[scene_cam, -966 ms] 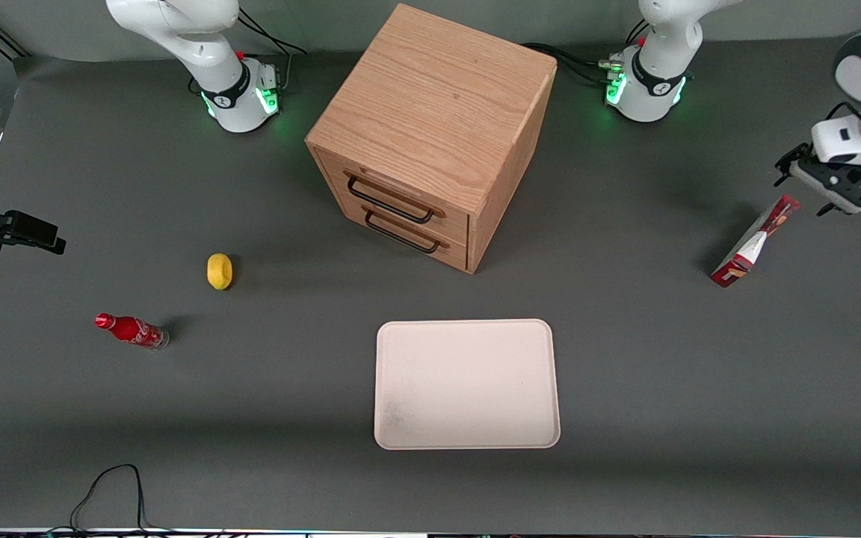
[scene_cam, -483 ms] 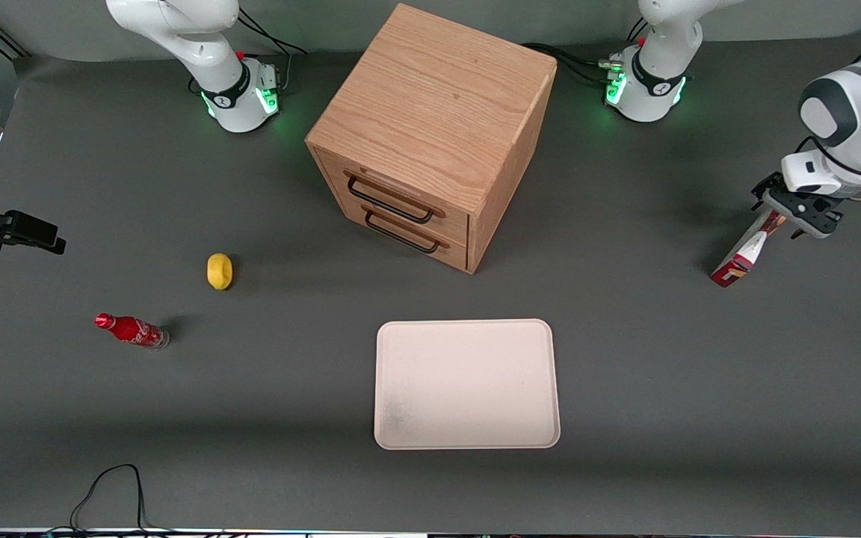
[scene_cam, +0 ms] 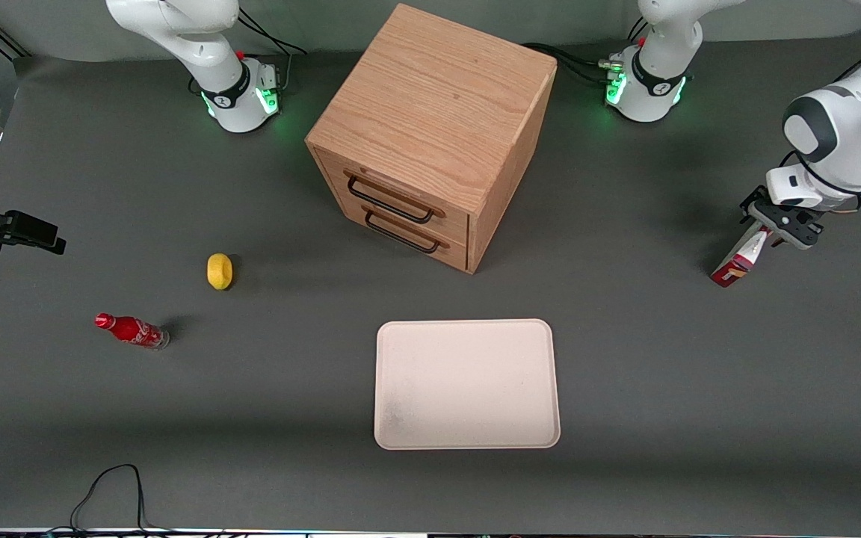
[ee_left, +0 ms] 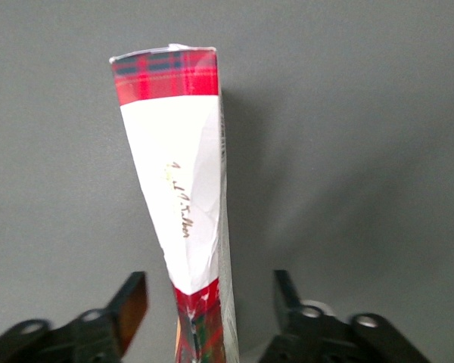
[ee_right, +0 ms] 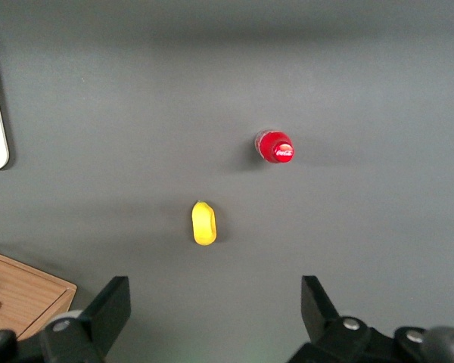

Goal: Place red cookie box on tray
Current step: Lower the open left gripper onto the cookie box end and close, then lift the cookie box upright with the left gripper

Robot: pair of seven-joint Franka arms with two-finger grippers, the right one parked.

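Gripper has dropped over box top edge; jaws wide, straddling it, untouched; centre, descend further, close squarely; tray well apart.

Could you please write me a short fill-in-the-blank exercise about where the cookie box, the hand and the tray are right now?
1. The red cookie box stands on its narrow edge on the ___.
2. The left arm's hand has its fingers ___, one on each side of the box.
3. The tray holds ___ objects.
4. The wooden cabinet has ___ drawers.

Missing words: table; open; no; two
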